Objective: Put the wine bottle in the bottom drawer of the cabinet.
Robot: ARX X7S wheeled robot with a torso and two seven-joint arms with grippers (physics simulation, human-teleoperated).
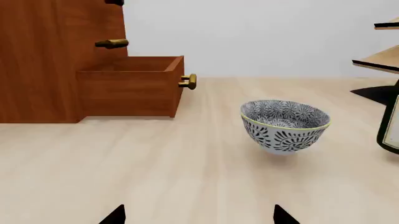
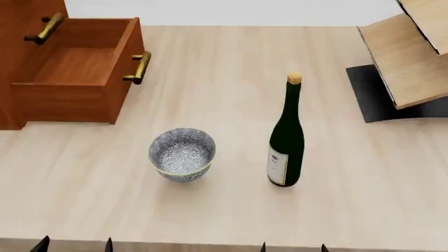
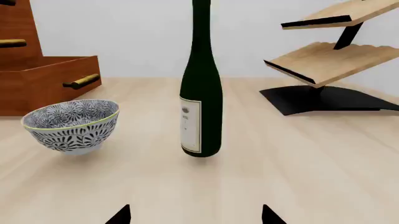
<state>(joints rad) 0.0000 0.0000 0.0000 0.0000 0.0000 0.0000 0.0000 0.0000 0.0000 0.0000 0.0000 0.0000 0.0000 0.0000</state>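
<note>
The wine bottle, dark green with a cork top and white label, stands upright on the counter, just right of the patterned bowl. The bottom drawer stands pulled out beyond the bowl. Left tool and right tool are both spread open, holding nothing.

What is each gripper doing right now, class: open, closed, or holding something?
Left gripper: open, holding nothing.
Right gripper: open, holding nothing; the wine bottle stands free ahead of it.
</note>
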